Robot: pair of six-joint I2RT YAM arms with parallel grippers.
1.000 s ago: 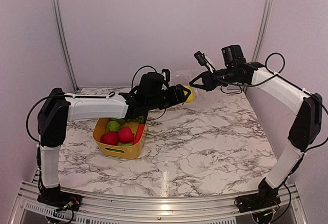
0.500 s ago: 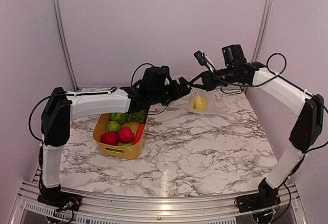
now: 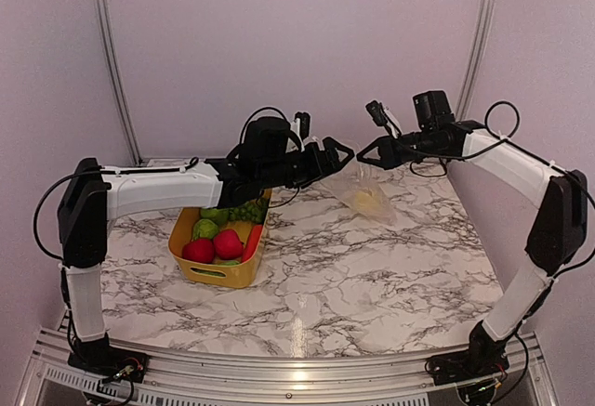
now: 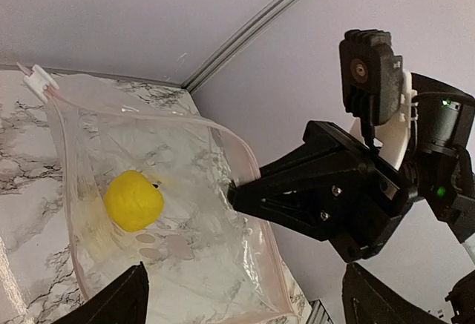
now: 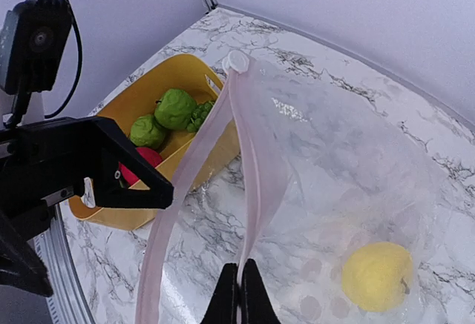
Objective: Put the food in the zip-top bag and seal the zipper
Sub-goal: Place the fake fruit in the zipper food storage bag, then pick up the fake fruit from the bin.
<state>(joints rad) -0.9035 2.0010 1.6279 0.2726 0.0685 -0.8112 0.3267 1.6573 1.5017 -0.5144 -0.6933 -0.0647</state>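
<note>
The clear zip-top bag (image 3: 364, 192) hangs from its mouth with its lower part above the marble table. My right gripper (image 3: 362, 156) is shut on the bag's pink zipper (image 5: 253, 195) strip, its tips pinched together on the edge (image 5: 240, 283). One yellow food piece (image 4: 133, 200) lies inside the bag, also visible in the top view (image 3: 371, 203). My left gripper (image 3: 340, 162) stands open just left of the bag mouth, nothing between its fingers (image 4: 122, 302). More food, red (image 3: 228, 243) and green (image 3: 206, 229) pieces, sits in the bin.
The yellow bin (image 3: 221, 274) stands on the table at the left, under my left forearm. A metal frame rail runs along the near table edge (image 3: 297, 364). Pink walls close in the back and both sides.
My left gripper let the yellow piece go into the bag, opened wide and rose a little. The bag now hangs above the table with the piece in it; the right gripper shifted slightly right.
</note>
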